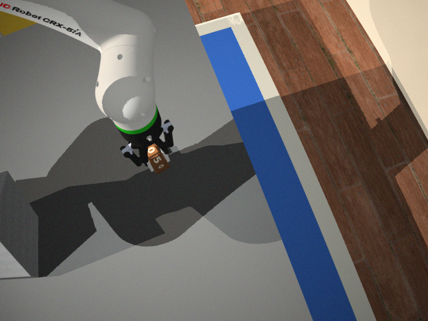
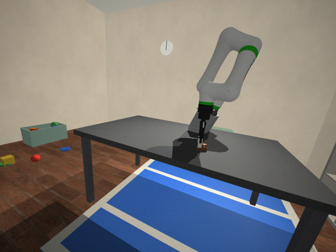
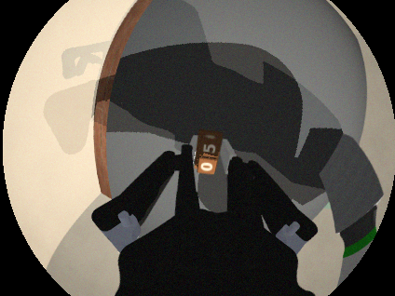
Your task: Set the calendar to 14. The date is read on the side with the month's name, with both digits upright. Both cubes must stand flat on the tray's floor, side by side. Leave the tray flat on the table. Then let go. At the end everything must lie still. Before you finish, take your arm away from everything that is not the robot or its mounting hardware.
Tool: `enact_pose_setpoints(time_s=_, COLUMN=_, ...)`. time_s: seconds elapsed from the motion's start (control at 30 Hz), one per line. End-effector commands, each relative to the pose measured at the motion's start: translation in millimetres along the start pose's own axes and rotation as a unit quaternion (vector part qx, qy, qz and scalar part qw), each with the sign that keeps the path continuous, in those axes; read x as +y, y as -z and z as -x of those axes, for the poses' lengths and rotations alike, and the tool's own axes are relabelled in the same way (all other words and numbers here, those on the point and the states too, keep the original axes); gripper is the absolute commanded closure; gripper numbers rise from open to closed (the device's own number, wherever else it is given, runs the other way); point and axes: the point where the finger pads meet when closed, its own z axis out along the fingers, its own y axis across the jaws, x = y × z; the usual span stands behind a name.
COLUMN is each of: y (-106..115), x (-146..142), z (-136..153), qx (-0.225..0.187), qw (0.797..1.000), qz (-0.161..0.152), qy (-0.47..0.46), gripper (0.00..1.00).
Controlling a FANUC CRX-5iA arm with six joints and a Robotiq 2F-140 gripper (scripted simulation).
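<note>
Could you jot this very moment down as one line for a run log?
tool: partly closed over calendar cubes | tops: 0, 5 | table: dark
</note>
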Motion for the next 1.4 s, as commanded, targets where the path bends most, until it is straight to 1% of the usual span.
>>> enact_pose_setpoints(time_s=0.0, y=0.1, x=-0.1, z=-0.2, qx=0.0, qw=1.0, qz=0.0, qy=0.0, gripper=0.72)
enact_pose_setpoints(time_s=0.03, y=0.1, x=-0.1, z=-0.2, qx=0.0, qw=1.0, qz=0.0, qy=0.0, gripper=0.84)
enact_pose_setpoints(time_s=1.17, y=0.2, x=-0.1, z=-0.2, qx=0.0, qw=1.0, qz=0.0, qy=0.0, gripper=0.84)
enact_pose_setpoints(time_s=1.27, y=3.3, x=-0.1, z=-0.1, qx=0.0, qw=1.0, qz=0.0, qy=0.0, gripper=0.84)
enact_pose_setpoints(time_s=1.37, y=13.9, x=-0.1, z=-0.1, qx=0.0, qw=1.0, qz=0.0, qy=0.0, gripper=0.84)
